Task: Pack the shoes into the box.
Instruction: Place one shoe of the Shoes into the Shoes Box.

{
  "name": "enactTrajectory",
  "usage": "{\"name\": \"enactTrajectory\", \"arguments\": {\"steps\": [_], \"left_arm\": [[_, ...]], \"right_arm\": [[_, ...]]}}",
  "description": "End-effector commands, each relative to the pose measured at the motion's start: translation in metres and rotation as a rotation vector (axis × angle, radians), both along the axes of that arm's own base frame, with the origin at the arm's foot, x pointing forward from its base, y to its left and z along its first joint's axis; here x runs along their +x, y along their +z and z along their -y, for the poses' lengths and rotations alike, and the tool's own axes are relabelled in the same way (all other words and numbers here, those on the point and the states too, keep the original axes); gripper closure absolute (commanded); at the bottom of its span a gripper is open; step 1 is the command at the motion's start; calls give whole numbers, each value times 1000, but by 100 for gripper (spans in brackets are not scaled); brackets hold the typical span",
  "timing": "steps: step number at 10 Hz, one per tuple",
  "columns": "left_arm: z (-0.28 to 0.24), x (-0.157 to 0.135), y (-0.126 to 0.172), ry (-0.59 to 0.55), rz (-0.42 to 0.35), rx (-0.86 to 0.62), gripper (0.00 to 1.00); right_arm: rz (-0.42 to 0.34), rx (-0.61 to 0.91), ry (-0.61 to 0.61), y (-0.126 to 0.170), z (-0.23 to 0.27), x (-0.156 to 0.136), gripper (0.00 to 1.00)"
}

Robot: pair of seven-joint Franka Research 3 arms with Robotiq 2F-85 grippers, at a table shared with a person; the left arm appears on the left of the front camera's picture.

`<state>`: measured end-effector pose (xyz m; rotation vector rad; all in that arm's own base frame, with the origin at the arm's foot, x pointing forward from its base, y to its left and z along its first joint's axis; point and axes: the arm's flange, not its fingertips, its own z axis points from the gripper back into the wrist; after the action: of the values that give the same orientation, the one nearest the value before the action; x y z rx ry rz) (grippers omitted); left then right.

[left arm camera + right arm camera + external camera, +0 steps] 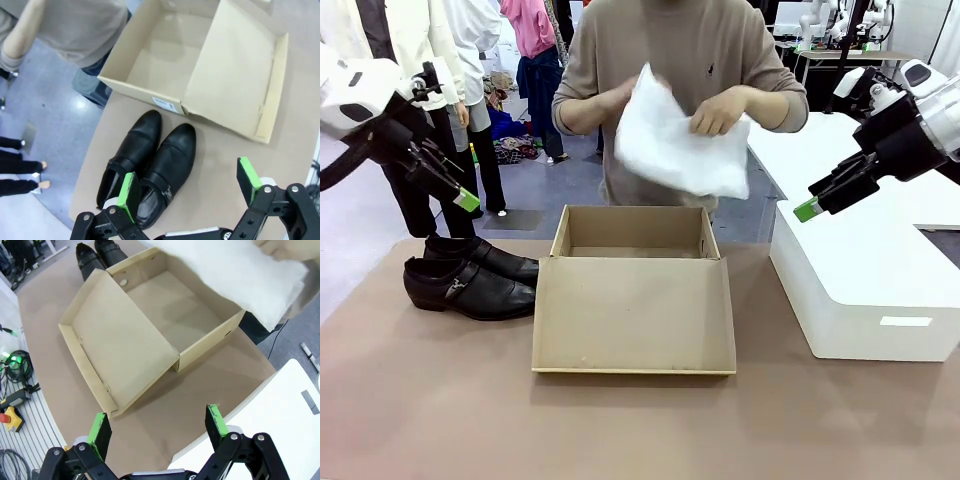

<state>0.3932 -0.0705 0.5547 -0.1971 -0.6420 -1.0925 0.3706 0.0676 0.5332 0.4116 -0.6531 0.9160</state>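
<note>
Left fingers [128, 194] and right fingers [215, 422] wide, empty; white label [165, 104] on the box [230, 80], print illegible.

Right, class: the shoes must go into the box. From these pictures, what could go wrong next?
1. The person's hands hold tissue paper above the box; a shoe brought in now might hit them.
2. The shoes lie touching; the open left gripper may knock one while grasping the other, and shiny leather may slip.
3. The lid lies open and flat; a shoe carried low could snag it and shift the box.
</note>
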Motion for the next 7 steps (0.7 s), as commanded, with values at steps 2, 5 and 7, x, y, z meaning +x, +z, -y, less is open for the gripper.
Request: {"name": "enactTrajectory", "arguments": {"steps": [2, 5, 7], "left_arm": [[-25, 37, 8, -101, -32, 153, 0], [-50, 68, 6, -202, -64, 231, 0], [-59, 82, 2, -274, -80, 293, 0]], "right_arm": [[8, 23, 15, 0, 0, 3, 0], [8, 23, 15, 0, 0, 3, 0], [8, 23, 15, 0, 0, 3, 0]]}}
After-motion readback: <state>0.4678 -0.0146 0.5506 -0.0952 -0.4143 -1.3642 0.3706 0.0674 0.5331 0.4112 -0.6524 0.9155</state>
